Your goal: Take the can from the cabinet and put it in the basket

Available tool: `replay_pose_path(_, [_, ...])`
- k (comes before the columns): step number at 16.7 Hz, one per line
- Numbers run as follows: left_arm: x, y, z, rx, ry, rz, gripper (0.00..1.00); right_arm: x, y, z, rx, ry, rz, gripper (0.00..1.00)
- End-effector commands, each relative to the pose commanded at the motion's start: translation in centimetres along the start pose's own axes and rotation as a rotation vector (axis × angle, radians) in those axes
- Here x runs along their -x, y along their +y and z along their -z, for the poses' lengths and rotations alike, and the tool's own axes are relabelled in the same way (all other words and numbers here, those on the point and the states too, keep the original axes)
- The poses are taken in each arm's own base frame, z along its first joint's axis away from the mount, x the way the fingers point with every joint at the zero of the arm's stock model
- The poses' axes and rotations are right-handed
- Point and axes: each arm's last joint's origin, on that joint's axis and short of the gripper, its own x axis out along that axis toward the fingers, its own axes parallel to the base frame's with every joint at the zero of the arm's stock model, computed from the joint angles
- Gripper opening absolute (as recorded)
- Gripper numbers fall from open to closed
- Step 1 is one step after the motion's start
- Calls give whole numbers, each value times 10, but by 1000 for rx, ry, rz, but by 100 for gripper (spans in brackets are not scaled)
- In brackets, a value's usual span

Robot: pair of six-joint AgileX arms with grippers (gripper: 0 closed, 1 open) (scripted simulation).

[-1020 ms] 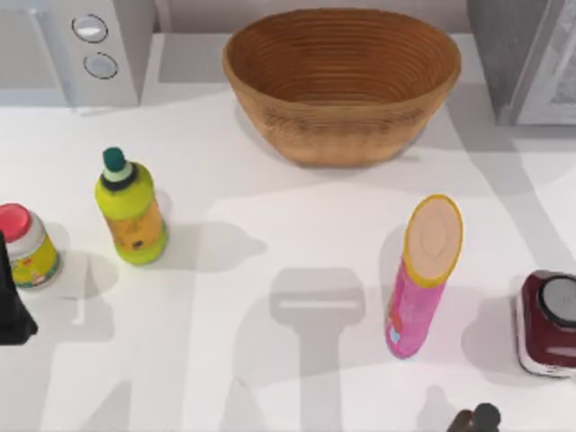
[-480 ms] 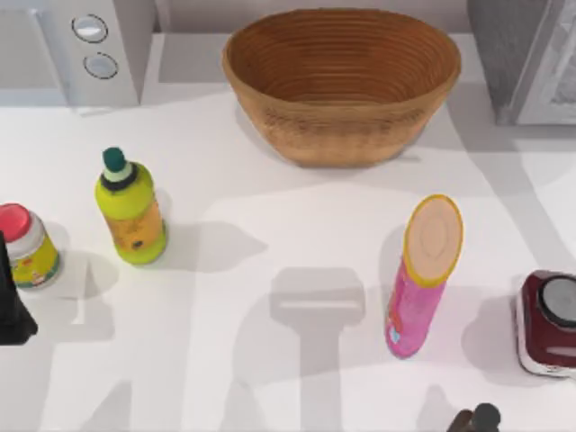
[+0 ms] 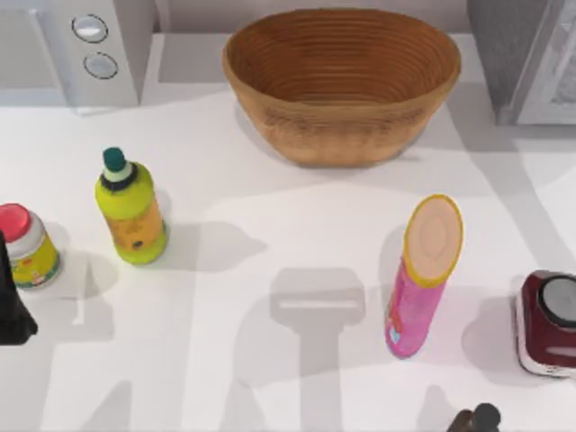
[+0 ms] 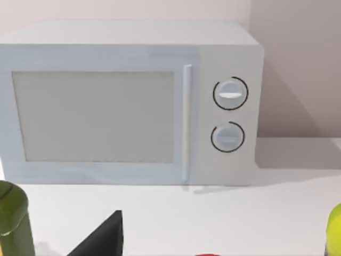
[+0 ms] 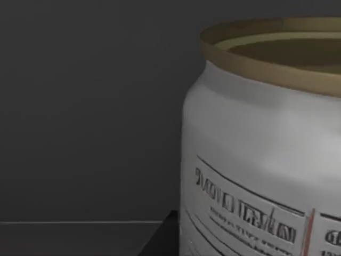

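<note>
Waiting near the can, with the can not yet taken.

Seeing the can (image 5: 256, 149) standing upright, very near the right wrist camera and in front of a dark wall, probably inside the cabinet (image 3: 526, 58) at the upper right of the top view, though not being able to confirm it. Counting in the top view:
- one basket (image 3: 342, 135) at upper centre
- one microwave (image 3: 81, 45) at upper left
- one pink tube (image 3: 421, 279)
- one dark red jar (image 3: 547, 324)
- one yellow-green bottle (image 3: 131, 211)
- one red-lidded jar (image 3: 25, 247)
- one gripper

Resting the left gripper (image 3: 9, 310) at the left edge and the right gripper (image 3: 477, 419) out of the top view, without being able to tell whether either is apart or together. Risking, on an off-centre reach, tipping the can against the wall. Risking also, on the way to the basket, clipping the tall tube or dropping the can short of the rim.
</note>
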Motion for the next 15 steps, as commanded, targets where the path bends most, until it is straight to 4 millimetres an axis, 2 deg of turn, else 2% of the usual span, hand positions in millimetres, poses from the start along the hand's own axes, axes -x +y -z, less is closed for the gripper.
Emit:
replay_pose_path(5, [0,0,0,0,0,0,100,1,0,0,-1,0,-1,0])
replay_pose_path(7, [0,0,0,0,0,0,100,9,3,-5,-1,-2,-4,0])
replay_pose_path(10, [0,0,0,0,0,0,100,54,12,-27,-3,-7,-8,0])
replay_pose_path(12, [0,0,0,0,0,0,100,99,13,-42,-1,-1,-6,0])
replay_pose_path(15, [0,0,0,0,0,0,100,160,4,-58,-1,1,-3,0])
